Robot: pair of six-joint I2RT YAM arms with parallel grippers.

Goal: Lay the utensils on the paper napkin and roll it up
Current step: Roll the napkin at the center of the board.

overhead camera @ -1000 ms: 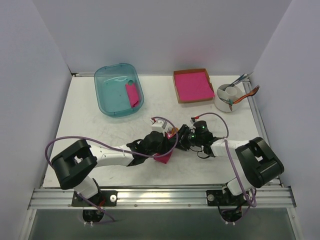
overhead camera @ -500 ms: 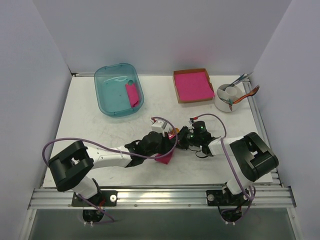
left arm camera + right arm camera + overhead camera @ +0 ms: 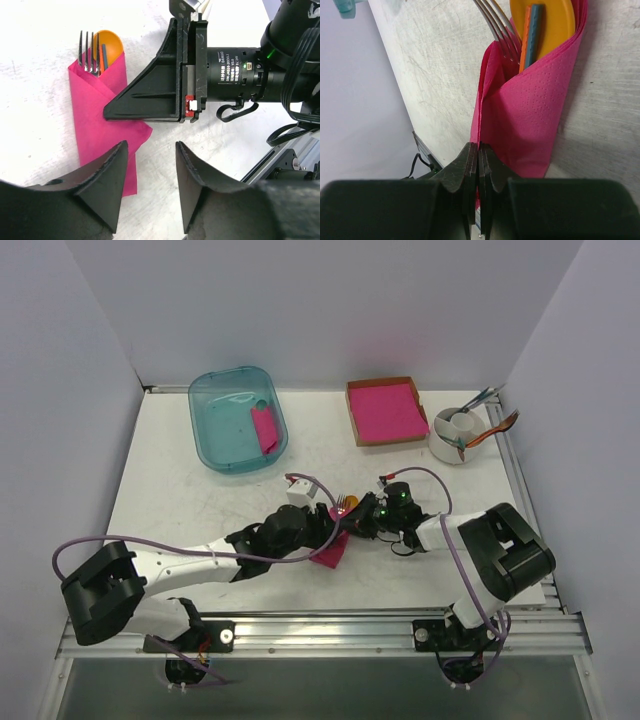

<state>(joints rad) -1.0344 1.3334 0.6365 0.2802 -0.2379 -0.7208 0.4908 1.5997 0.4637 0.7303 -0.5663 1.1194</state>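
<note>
Backing off, left gripper [image 3: 150, 150] now gapes empty (right gripper [image 3: 478, 148] pinches paper napkin [image 3: 530, 115]).

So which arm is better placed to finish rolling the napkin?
Right, probably. The right gripper is shut on the folded edge of the paper napkin, which wraps the fork and spoon; the left gripper stands open above it, holding nothing.

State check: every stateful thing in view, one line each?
paper napkin: folded around fork and spoon, lying flat
fork: wrapped, tines sticking out
spoon: wrapped, bowl sticking out
left gripper: open, holding nothing
right gripper: shut on paper napkin edge
teal bin: holds one pink roll
</note>
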